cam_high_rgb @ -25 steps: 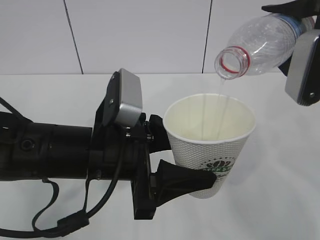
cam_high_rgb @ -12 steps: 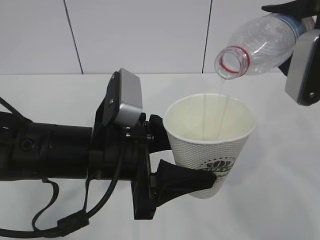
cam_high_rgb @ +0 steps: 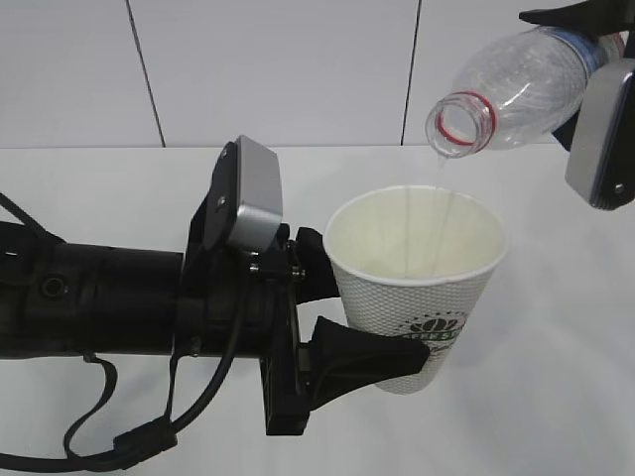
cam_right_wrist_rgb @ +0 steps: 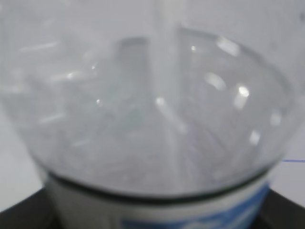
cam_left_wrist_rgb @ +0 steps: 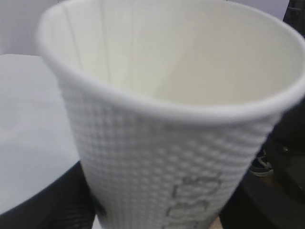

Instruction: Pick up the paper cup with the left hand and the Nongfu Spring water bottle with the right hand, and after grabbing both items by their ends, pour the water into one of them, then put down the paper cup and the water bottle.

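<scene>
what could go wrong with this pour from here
The bottle mouth hangs well above the paper cup, toward its far rim, so the thin stream of water could drift and spill onto the table. The left gripper holds the cup only near its base; added weight might tip it.

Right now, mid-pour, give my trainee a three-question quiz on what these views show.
1. True or false: the Nongfu Spring water bottle still has its cap on.
2. The left hand holds the paper cup by: A) its rim, B) its lower part, C) its inside?
3. Where is the bottle's mouth relative to the cup?

Key:
1. False; the neck is open, showing a red ring.
2. B; black fingers clamp the lower part.
3. Above the cup's opening, tilted down, with a thin stream of water falling in.
</scene>
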Controlling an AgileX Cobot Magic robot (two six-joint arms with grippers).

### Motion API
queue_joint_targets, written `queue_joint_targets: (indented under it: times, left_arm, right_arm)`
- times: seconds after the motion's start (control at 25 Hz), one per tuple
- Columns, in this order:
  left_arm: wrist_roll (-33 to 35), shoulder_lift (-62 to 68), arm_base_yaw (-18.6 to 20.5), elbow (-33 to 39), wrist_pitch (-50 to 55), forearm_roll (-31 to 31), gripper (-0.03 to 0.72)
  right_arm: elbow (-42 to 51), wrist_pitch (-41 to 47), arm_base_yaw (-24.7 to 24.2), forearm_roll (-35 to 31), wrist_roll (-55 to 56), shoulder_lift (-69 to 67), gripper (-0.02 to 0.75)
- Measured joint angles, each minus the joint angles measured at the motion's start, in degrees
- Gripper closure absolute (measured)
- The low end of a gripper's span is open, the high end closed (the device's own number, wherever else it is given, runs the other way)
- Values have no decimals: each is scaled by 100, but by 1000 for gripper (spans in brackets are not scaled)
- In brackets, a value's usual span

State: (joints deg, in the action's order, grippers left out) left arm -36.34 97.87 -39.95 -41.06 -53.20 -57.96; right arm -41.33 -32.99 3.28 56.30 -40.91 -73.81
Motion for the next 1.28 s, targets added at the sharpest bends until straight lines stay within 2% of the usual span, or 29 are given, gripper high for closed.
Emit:
queue_joint_targets:
  times: [1.28]
  left_arm:
    - [-9,0,0,0,0,0,175]
  right_arm:
    - [0,0,0,0,-63,0,256]
